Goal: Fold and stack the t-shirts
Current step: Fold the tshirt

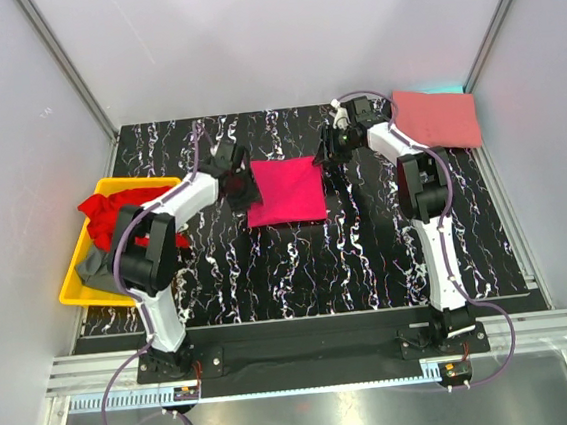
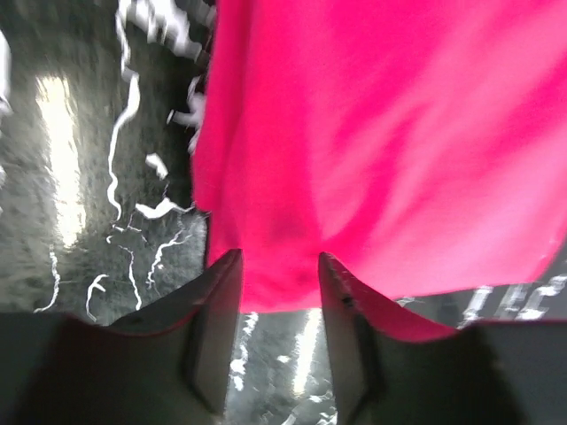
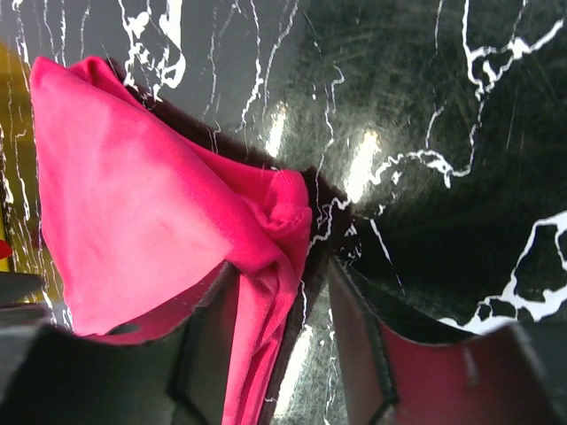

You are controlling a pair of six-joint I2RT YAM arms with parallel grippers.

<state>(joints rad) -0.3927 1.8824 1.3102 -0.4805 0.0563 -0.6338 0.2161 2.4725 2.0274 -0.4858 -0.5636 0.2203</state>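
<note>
Where left tool and right tool gape, the magenta t-shirt lies between.

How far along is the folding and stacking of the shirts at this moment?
Done: the salmon shirt lies folded flat at the far right corner. In hand: the magenta shirt is a folded square at mid-table, with the left gripper and the right gripper at its two sides, jaws apart. Left: the red shirt and the grey shirt lie crumpled in the yellow bin; the salmon shirt is already stacked on a light-blue one.
</note>
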